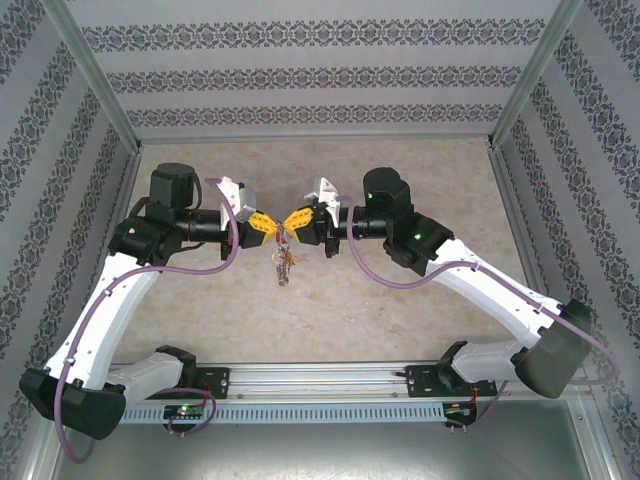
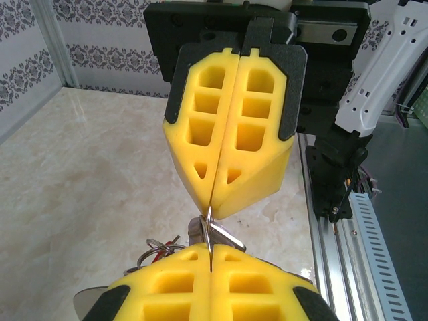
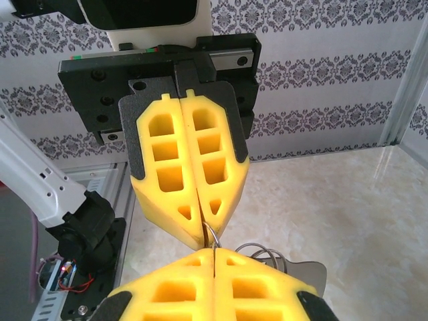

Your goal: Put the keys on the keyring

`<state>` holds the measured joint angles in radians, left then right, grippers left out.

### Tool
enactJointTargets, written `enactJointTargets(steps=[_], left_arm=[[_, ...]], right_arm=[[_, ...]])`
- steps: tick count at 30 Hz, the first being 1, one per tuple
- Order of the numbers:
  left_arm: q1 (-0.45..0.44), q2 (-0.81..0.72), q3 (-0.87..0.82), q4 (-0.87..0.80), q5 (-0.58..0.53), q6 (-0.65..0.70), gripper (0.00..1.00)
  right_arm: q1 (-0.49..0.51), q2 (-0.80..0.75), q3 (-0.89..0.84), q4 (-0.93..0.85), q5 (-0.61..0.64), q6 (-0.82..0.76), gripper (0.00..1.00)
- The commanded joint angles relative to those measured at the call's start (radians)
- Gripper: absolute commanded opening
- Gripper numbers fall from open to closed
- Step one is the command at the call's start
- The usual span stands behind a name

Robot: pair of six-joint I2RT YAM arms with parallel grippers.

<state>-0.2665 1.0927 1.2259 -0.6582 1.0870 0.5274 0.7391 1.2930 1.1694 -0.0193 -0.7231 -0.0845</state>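
Here the keyring (image 1: 282, 250) reads as a thin grey wire loop carrying a small cluster of silvery keys (image 1: 284, 270) and a touch of red, held in the air above the pale marbled surface (image 1: 400, 320). It sits just where the two arms meet tip to tip: the left gripper (image 1: 268, 226) is clenched on the wire from one side and the right gripper (image 1: 297, 220) is clenched on it from the other, their yellow foam fingers nearly touching. A sliver of wire crosses the narrow gap between them, and the keys dangle just below. The foam hides most of the loop. Patterned walls (image 1: 320, 70) enclose the surface, and a metal rail (image 1: 330, 380) runs along its near edge
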Motion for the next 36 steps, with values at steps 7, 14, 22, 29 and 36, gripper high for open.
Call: enactJointTargets(steps=[7,14,22,29,36], left_arm=[[0.011,-0.03,-0.002,0.043,0.038,0.013,0.0],[0.01,-0.028,-0.003,0.047,0.043,0.008,0.0],[0.011,-0.03,-0.005,0.048,0.045,0.006,0.0],[0.011,-0.034,-0.008,0.053,0.047,0.004,0.0],[0.011,-0.035,-0.009,0.052,0.045,0.003,0.0]], right_arm=[[-0.027,-0.013,0.012,0.0,0.033,0.042,0.0],[-0.01,-0.026,0.007,0.008,0.006,0.019,0.0],[-0.002,-0.006,0.031,0.028,-0.018,0.028,0.0],[-0.002,-0.007,0.034,0.042,-0.019,0.043,0.0],[0.006,-0.003,0.039,0.056,-0.038,0.045,0.0]])
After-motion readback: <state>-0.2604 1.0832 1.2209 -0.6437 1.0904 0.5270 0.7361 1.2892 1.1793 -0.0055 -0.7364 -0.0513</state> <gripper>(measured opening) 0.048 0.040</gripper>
